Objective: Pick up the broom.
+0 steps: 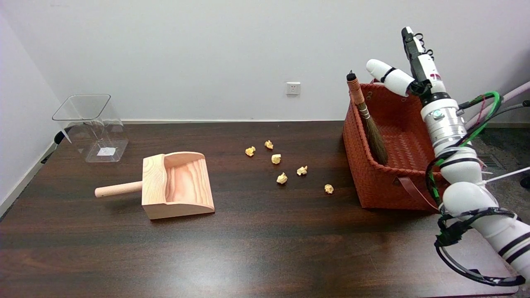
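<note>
A small broom (367,120) stands tilted inside the red woven basket (372,182), its brown bristles down on the basket floor and its orange-wrapped handle leaning over the basket's left wall, black tip up. My right hand (408,66) is raised above the basket's far right side, apart from the broom handle by about a hand's width. Its fingers are spread, one white finger pointing left toward the handle and others pointing up. Nothing is in the hand.
A wooden dustpan (176,186) lies at centre left, handle pointing left. Several crumpled yellow paper scraps (282,178) are scattered between dustpan and basket. A clear plastic bin (93,128) stands at the back left. The wall runs along the table's far edge.
</note>
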`<state>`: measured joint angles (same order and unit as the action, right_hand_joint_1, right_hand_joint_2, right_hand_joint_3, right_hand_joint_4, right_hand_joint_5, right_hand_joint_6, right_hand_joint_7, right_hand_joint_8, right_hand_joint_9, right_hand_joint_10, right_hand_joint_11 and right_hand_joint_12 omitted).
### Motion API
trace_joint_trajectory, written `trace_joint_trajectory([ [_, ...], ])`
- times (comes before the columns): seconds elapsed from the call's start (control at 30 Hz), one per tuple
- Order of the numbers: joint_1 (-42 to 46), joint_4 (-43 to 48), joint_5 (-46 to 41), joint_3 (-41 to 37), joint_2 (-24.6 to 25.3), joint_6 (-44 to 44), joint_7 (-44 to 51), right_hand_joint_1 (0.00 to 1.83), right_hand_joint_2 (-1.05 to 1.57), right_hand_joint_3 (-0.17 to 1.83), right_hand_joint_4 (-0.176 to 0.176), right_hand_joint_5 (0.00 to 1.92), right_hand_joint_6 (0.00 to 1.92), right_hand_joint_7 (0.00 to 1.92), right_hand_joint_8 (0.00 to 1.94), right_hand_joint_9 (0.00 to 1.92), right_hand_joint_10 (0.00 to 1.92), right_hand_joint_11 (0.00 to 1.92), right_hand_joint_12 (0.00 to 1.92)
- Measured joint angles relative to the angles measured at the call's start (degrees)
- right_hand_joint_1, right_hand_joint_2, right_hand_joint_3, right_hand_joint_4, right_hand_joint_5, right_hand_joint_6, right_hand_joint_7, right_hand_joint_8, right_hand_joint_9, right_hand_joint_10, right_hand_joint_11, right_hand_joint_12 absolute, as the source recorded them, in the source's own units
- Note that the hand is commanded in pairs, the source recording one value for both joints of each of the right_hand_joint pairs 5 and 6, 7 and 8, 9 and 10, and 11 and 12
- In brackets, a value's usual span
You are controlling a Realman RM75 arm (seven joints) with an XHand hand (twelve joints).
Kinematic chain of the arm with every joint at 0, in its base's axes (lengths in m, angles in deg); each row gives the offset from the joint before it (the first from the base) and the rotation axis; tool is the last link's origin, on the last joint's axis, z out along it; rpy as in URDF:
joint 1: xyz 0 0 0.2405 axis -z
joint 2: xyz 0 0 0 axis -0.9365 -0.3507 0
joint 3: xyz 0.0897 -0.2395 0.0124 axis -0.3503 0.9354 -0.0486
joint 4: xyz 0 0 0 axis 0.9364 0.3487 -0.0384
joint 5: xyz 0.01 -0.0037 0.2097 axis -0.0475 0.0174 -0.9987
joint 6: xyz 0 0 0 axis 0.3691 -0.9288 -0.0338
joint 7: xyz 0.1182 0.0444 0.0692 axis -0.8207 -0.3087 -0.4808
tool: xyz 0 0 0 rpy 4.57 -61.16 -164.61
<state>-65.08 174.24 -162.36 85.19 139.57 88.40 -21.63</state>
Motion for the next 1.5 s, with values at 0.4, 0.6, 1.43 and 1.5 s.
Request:
trace_joint_trajectory([
  [0.4, -7.0, -3.9, -3.1, 6.3, -0.9, -1.8, 2.7, 0.66, 0.99, -0.17, 0.000, 0.00, 0.00, 0.00, 0.00, 0.00, 0.00, 0.00, 0.00],
  [0.6, -9.3, -5.9, -3.9, 8.7, -0.9, -2.9, 3.4, 0.66, 0.99, -0.17, 0.000, 0.00, 0.00, 0.00, 0.00, 0.00, 0.00, 0.00, 0.00],
  [1.43, -16.6, -16.6, -4.3, 15.9, 1.3, -3.4, 4.2, 0.66, 0.98, -0.17, 0.000, 0.00, 0.00, 0.01, 0.01, 0.00, 0.00, 0.00, 0.00],
  [1.5, -17.2, -17.6, -4.3, 16.5, 1.7, -3.0, 4.2, 0.66, 0.98, -0.17, 0.000, 0.00, 0.00, 0.02, 0.02, 0.00, 0.00, 0.00, 0.00],
])
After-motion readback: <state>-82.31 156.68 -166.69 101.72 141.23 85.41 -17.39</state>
